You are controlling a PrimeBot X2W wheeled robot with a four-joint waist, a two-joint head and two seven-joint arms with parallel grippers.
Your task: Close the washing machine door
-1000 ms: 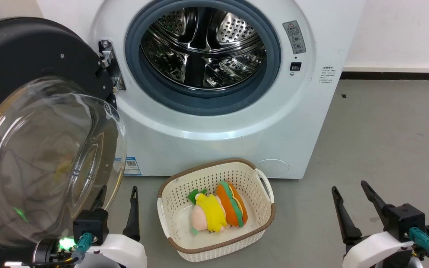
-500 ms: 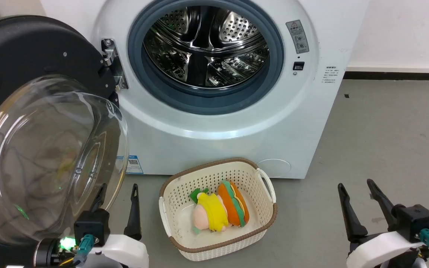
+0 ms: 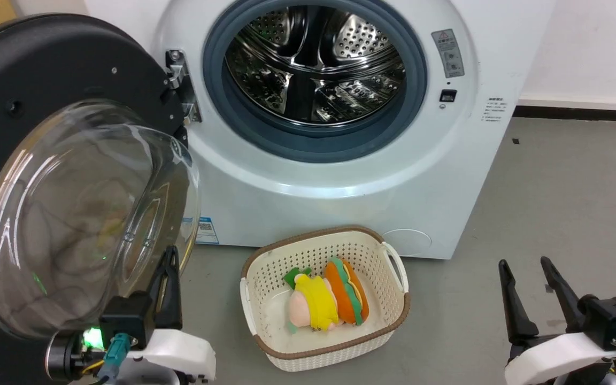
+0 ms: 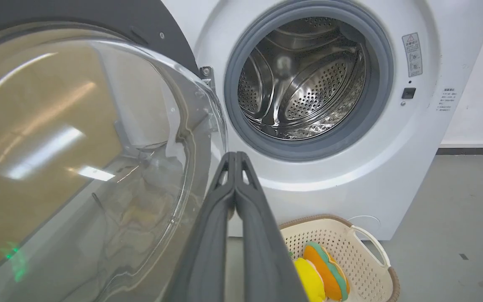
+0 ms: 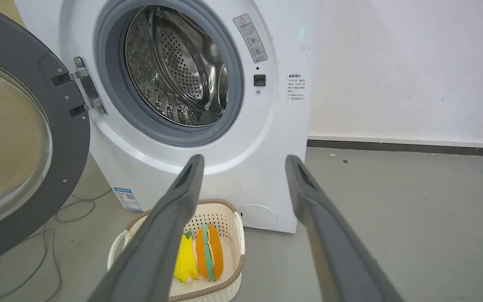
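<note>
Head view is showing the washing machine door (image 3: 72, 176) hanging wide open off the left of the washing machine (image 3: 340, 187), while the left gripper (image 4: 235, 157), spread a moment ago, is now pinching together on nothing beside its glass, seemingly readying a push, and the right gripper (image 3: 523, 262) is waiting, fingers apart.
</note>
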